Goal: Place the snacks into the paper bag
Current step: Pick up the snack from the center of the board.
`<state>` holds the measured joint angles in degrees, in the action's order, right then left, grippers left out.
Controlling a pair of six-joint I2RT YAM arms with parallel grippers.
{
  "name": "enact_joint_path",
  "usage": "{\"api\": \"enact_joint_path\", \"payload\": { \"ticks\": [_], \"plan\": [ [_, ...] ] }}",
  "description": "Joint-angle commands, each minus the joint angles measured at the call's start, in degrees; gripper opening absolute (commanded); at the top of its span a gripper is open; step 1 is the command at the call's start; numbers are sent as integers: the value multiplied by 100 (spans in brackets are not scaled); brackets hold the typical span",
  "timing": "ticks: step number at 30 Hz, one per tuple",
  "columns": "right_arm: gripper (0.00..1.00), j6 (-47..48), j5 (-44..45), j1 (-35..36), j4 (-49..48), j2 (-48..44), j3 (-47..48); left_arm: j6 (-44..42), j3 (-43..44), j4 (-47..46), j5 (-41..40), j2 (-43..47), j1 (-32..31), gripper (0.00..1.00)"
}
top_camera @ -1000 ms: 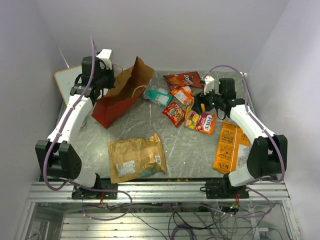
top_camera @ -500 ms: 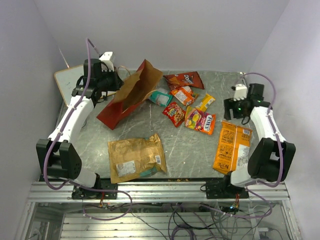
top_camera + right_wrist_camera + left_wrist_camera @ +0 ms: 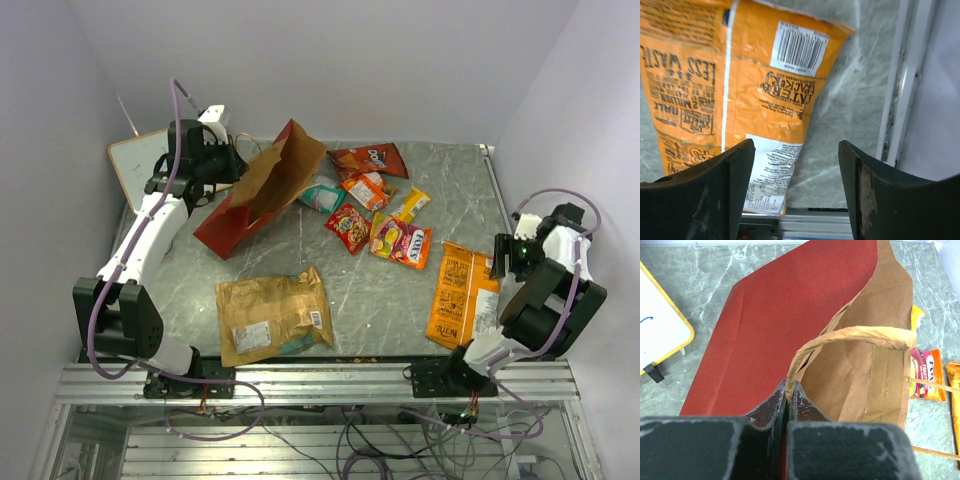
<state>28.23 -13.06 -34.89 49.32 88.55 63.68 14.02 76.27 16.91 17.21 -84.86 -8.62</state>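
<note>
Paper bag (image 3: 775,315) handle pinched in left gripper (image 3: 788,386); right gripper (image 3: 795,150) spread wide above orange bag (image 3: 752,85).

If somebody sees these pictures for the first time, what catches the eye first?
The red paper bag stands out at the far left, tilted with its brown mouth open toward the middle; the left gripper has its jaws shut on the bag's handle. Next come the small bright snack packets scattered right of its mouth, the big tan-gold packet near the front, and the orange bag at the right by the open right gripper.
</note>
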Motion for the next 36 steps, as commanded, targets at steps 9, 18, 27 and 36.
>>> {"api": "enact_joint_path", "payload": {
  "ticks": [9,18,27,36],
  "plan": [
    [61,350,-472,-262,35,772,-480,-59,-88,-213,64,191,-8,7],
    [46,424,-781,-277,-71,990,-597,-114,-84,-224,12,216,-17,7],
    [0,632,-1577,-274,380,683,-72,-273,-119,-206,-110,219,-17,7],
    [0,1002,-2548,-247,1178,37,774,-437,-112,-179,-97,157,-17,7]
  ]
}}
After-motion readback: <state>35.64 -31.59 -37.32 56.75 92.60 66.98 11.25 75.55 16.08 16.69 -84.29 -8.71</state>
